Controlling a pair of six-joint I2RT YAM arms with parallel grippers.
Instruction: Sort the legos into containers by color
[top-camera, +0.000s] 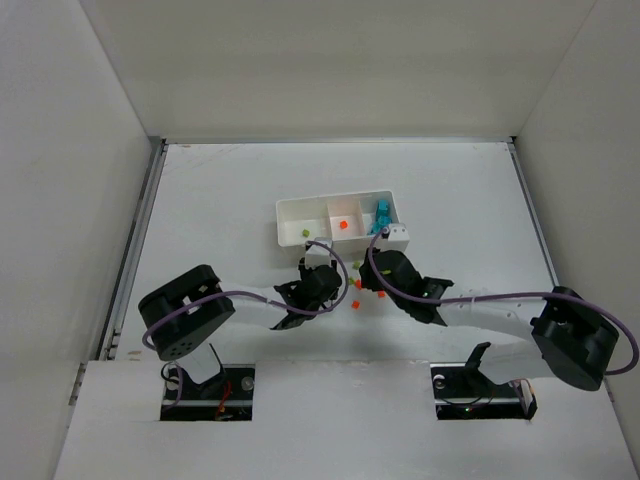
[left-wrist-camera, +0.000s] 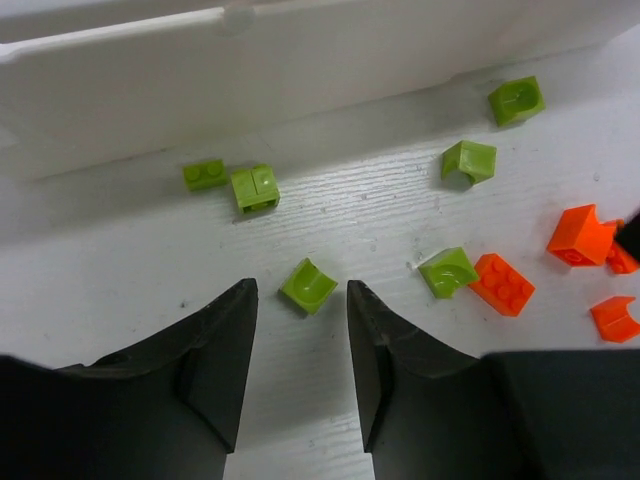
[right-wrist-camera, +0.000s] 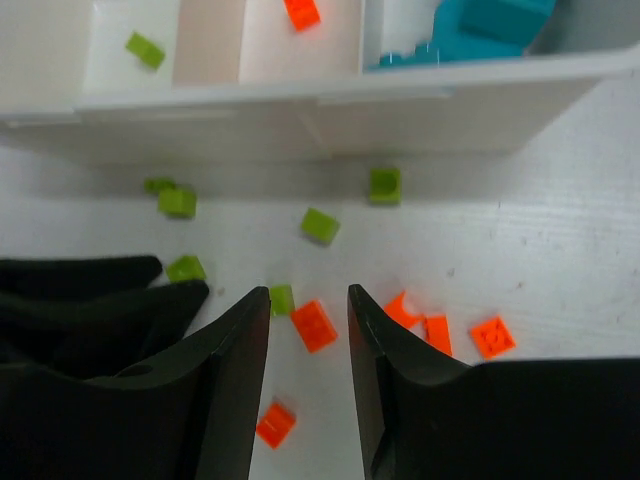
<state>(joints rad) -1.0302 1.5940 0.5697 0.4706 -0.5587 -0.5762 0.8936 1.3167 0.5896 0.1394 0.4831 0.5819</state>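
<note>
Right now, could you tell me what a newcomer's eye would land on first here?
Probably the teal bricks heaped in the right compartment of the white tray. Next, the green bricks and orange bricks scattered before it, with the left gripper and right gripper open over them.

Plain white panels (top-camera: 340, 60) wall in the worktop (top-camera: 210, 200) on three sides. Its white surface looks scuffed, a metal strip (top-camera: 138, 235) edging the left
</note>
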